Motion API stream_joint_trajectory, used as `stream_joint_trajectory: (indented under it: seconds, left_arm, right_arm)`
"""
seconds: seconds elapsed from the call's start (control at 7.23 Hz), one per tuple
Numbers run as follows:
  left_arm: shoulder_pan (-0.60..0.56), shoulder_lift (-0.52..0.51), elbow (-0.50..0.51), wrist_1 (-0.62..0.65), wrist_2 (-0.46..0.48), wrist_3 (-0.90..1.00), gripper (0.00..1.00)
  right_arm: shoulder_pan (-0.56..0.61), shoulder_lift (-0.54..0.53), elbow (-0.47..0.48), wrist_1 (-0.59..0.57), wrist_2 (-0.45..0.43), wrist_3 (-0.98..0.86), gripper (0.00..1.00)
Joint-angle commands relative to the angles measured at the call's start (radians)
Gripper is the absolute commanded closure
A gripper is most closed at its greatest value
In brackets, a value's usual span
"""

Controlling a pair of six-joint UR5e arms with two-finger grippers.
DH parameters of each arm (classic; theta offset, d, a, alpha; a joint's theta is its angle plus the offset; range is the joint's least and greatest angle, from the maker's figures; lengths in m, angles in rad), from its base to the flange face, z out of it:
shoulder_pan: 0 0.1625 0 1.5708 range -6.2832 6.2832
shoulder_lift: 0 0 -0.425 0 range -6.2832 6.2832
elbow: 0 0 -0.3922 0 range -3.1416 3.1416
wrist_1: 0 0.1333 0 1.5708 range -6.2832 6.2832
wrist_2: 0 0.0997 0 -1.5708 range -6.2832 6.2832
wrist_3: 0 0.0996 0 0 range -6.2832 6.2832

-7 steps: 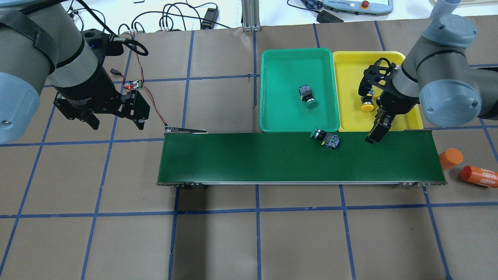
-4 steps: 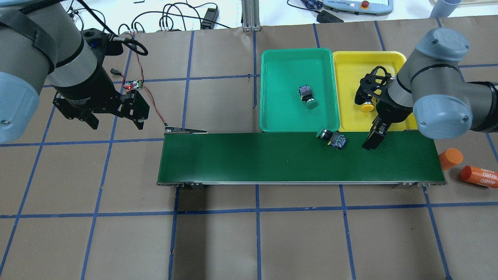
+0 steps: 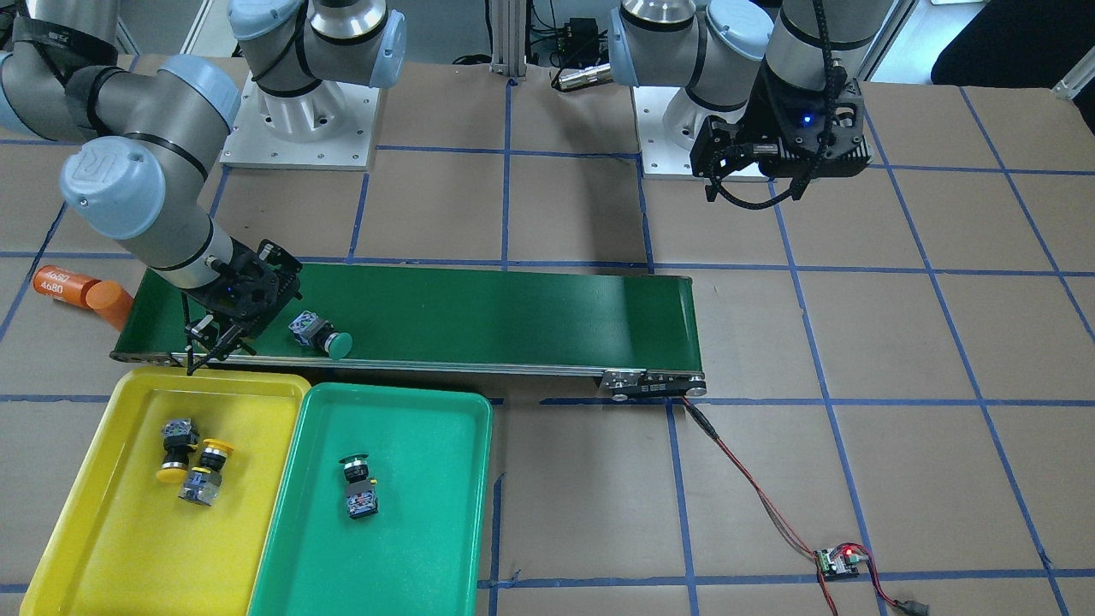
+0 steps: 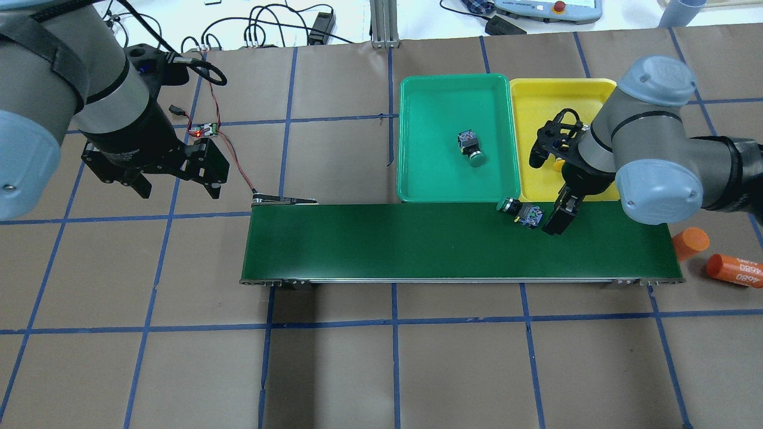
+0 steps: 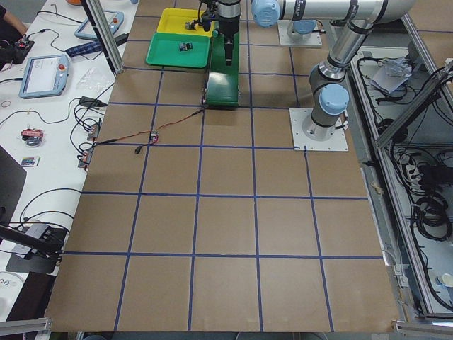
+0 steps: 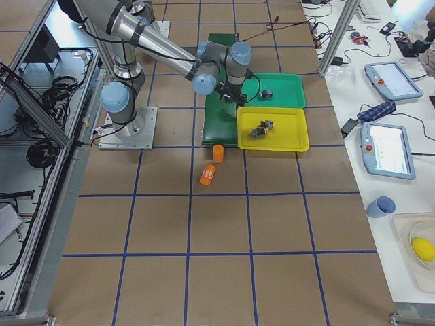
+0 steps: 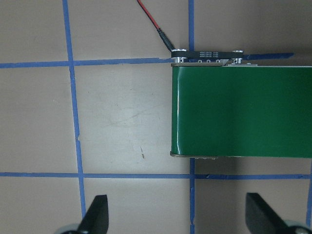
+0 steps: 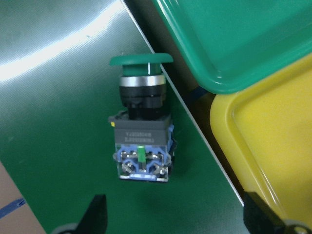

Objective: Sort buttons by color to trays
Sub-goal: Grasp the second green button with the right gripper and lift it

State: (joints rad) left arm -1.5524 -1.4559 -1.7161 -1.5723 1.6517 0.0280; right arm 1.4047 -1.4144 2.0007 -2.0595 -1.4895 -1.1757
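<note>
**Right gripper (image 8: 174,218) open, just short of green-capped button (image 8: 141,131) on conveyor belt (image 4: 417,241).**
Button lies on its side beside the green tray (image 4: 417,173); left gripper (image 7: 176,218) open near the belt's other end.

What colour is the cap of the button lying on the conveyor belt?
Green; the button shows best in the right wrist-mounted view.

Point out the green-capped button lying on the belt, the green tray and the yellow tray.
green-capped button (image 8: 141,127): right wrist view, on its black body.
green tray (image 4: 441,113): overhead view, on its bare floor.
yellow tray (image 4: 536,104): overhead view, on its bare floor.
</note>
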Motion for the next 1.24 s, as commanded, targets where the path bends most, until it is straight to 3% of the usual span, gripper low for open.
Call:
stream_joint_trajectory:
  seconds: [0.0, 0.28, 0.41, 0.55, 0.97, 1.11]
  left_arm:
    - [0.002, 0.000, 0.004, 0.000, 0.000, 0.001, 0.00]
    - [0.000, 0.000, -0.002, 0.000, 0.000, 0.001, 0.00]
    - [0.002, -0.003, -0.002, 0.000, -0.001, 0.001, 0.00]
    - [0.002, 0.000, 0.007, 0.000, 0.000, 0.003, 0.00]
    - [0.002, 0.006, -0.004, 0.000, -0.003, 0.009, 0.00]
    - [0.002, 0.008, 0.009, 0.000, 0.000, 0.009, 0.00]
  right_arm:
    - [0.003, 0.003, 0.001, -0.004, 0.000, 0.002, 0.04]
    - [0.003, 0.005, 0.001, -0.004, 0.002, 0.002, 0.09]
    - [0.003, 0.006, 0.001, -0.014, 0.003, 0.002, 0.24]
    - [0.003, 0.006, 0.000, -0.019, 0.000, 0.007, 0.67]
    - [0.003, 0.005, -0.002, -0.025, -0.003, 0.008, 0.98]
    - [0.003, 0.005, -0.006, -0.024, -0.005, 0.022, 1.00]
